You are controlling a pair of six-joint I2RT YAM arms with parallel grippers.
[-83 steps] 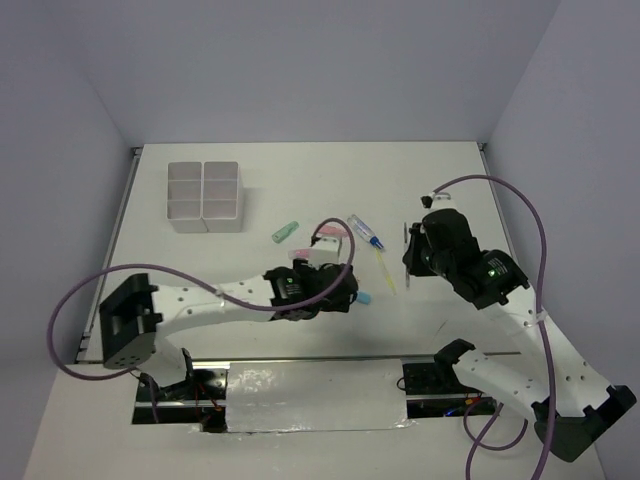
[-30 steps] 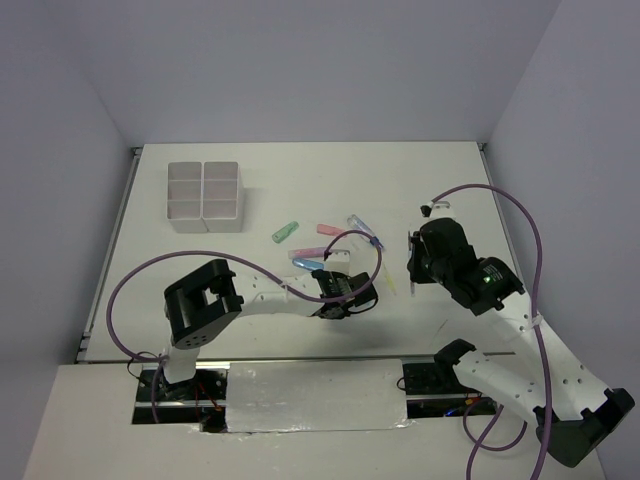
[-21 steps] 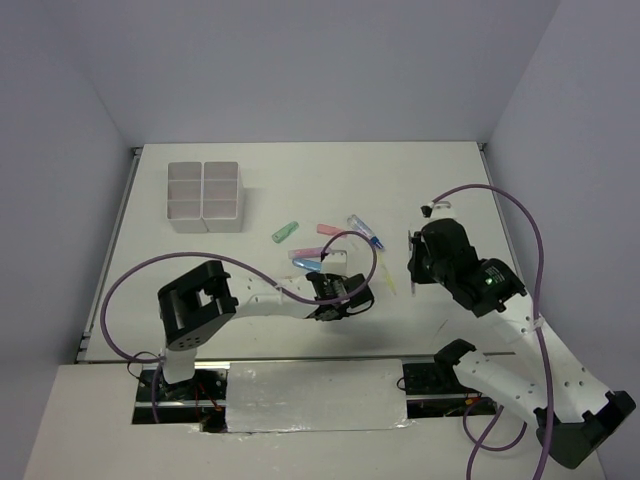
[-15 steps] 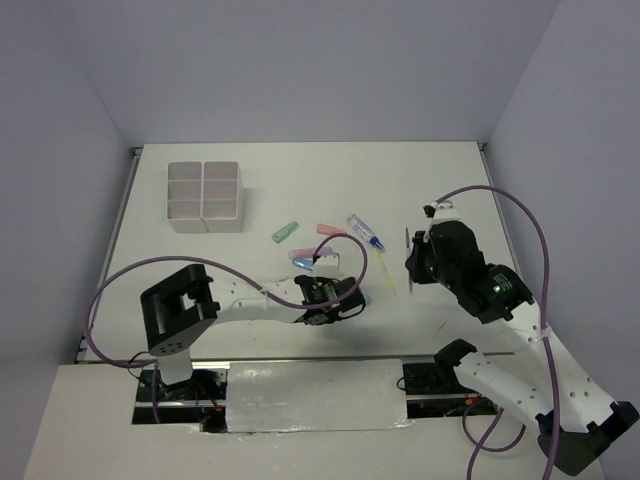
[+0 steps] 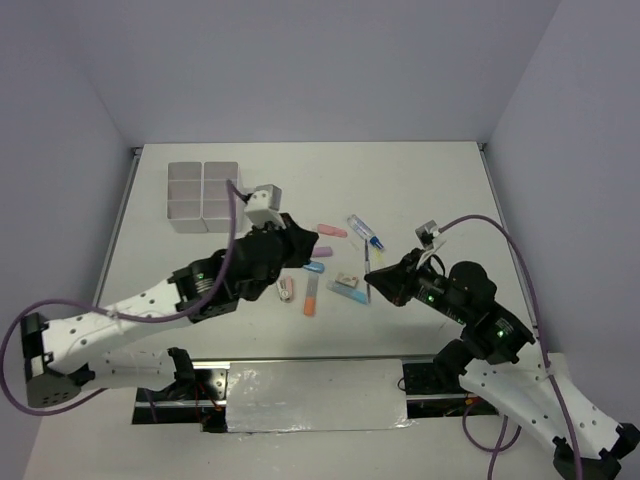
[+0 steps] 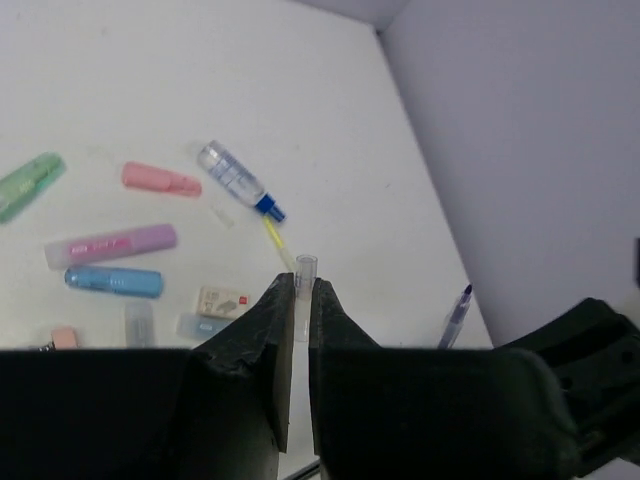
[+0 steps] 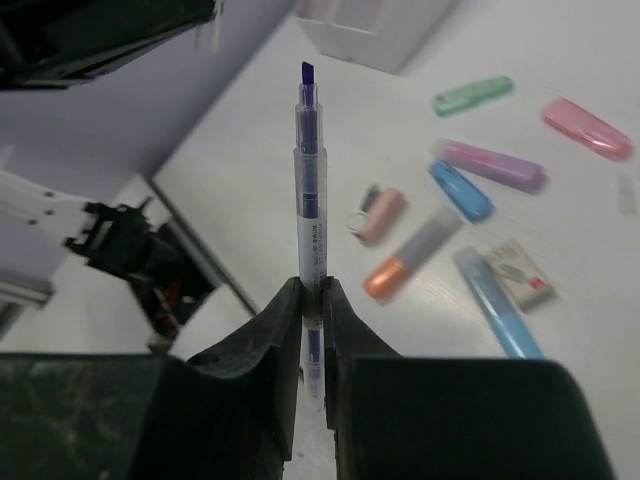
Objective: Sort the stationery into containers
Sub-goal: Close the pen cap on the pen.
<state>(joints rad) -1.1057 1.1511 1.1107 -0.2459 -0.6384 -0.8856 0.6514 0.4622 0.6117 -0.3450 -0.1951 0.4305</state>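
1. Your left gripper (image 6: 297,287) is pressed together on a short clear pen (image 6: 306,266) cap, held in the air above the table (image 5: 420,180).
2. Your right gripper (image 7: 311,290) pinches a purple-tipped pen (image 7: 310,180), upright and also off the table.
3. Nothing shows inside the four-part box (image 5: 190,222) at the far left, so sorting looks barely begun.
4. You have yet to sort the green stick (image 6: 28,185), pink stick (image 6: 160,179), blue stick (image 6: 113,282), orange stick (image 5: 310,297) and other pieces. They lie loose mid-table, well apart from the box.
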